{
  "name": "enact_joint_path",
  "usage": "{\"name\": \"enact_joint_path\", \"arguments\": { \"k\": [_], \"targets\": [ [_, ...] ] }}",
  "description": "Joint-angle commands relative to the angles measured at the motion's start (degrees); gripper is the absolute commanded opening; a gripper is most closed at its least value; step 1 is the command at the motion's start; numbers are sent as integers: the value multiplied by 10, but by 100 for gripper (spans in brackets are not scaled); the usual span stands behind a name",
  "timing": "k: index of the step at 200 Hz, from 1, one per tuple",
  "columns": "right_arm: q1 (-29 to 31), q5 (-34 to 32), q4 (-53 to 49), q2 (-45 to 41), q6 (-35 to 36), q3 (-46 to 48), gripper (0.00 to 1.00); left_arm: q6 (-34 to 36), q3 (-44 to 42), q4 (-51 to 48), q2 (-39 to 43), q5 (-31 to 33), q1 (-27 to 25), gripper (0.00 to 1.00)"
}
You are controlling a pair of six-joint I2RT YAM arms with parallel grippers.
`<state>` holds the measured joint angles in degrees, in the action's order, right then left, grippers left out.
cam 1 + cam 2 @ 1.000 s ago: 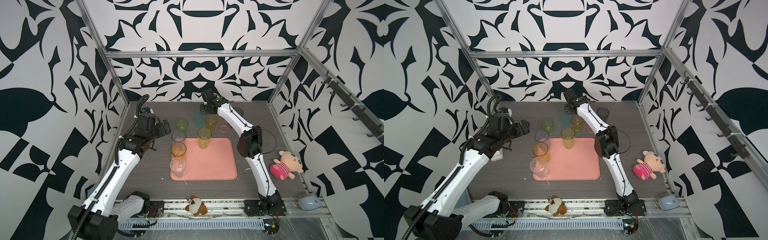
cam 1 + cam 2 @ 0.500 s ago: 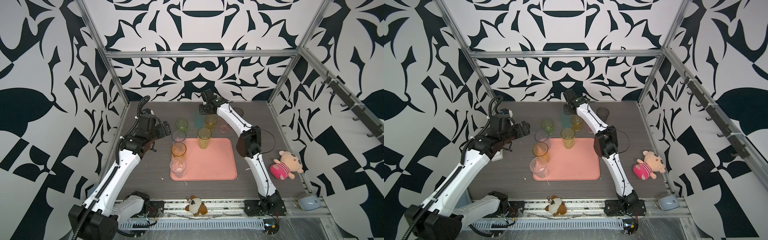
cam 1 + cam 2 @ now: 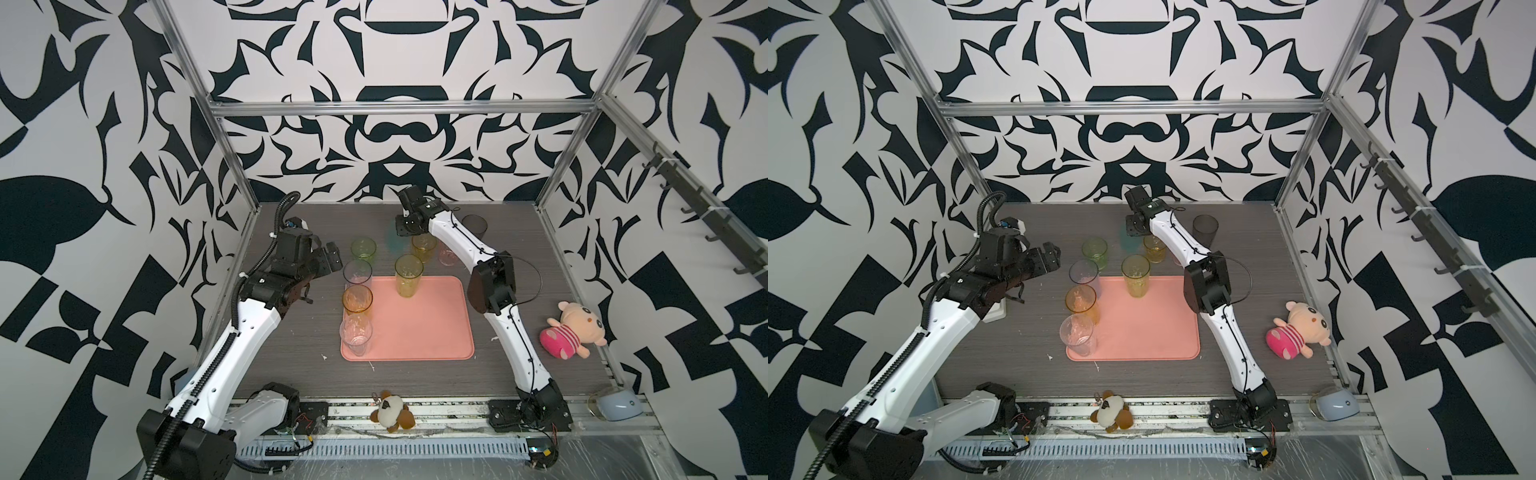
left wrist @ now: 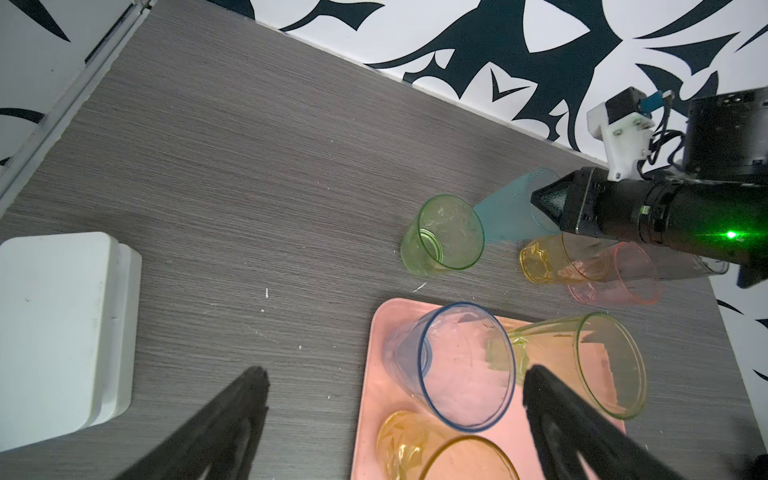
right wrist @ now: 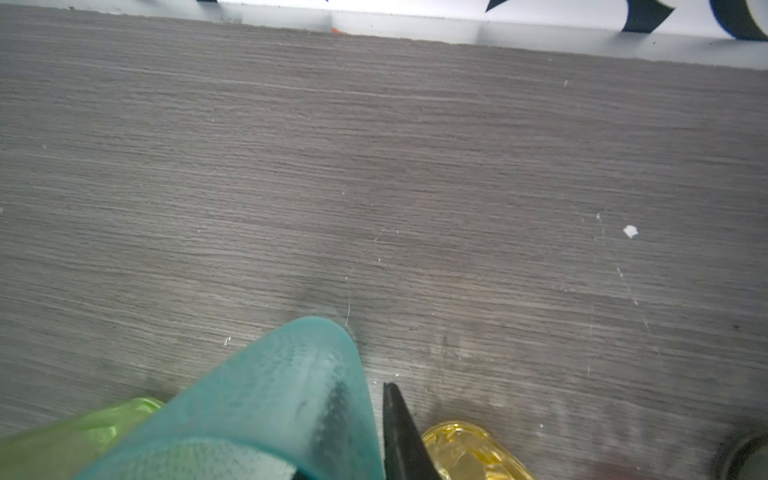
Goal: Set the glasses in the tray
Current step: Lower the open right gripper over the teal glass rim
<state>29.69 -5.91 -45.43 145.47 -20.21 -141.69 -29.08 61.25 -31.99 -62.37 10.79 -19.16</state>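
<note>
Grey table (image 3: 307,374), patterned walls. Tray (image 3: 436,324) at centre holds four glasses (image 3: 357,299). Right jaws pinch teal glass (image 5: 266,399) wall behind tray; left jaws spread, empty. Step likely grasp. Next: lift clear of other glasses, carry to tray.

The right half of the tray (image 3: 432,324) lies bare, open from above. Three glasses (image 3: 356,300) line its left edge; a yellow glass (image 3: 408,275) stands at its back edge. Behind it the green glass (image 3: 364,249), teal glass (image 5: 270,395), amber glass (image 3: 424,248) and pink glass (image 4: 623,286) crowd together, gaps perhaps too tight to reach between. The far strip of the desk (image 5: 415,145) is free.
</note>
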Motion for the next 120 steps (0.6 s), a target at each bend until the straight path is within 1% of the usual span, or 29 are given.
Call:
{"name": "enact_joint_path", "arguments": {
  "k": [1, 120],
  "targets": [
    [-4, 3, 3, -21, -3, -19, 16, -6, -9, 3, 5, -4, -2, 99],
    [-6, 9, -2, -42, -4, -24, 2, -10, -7, -5, 7, -7, -2, 99]
  ]
}}
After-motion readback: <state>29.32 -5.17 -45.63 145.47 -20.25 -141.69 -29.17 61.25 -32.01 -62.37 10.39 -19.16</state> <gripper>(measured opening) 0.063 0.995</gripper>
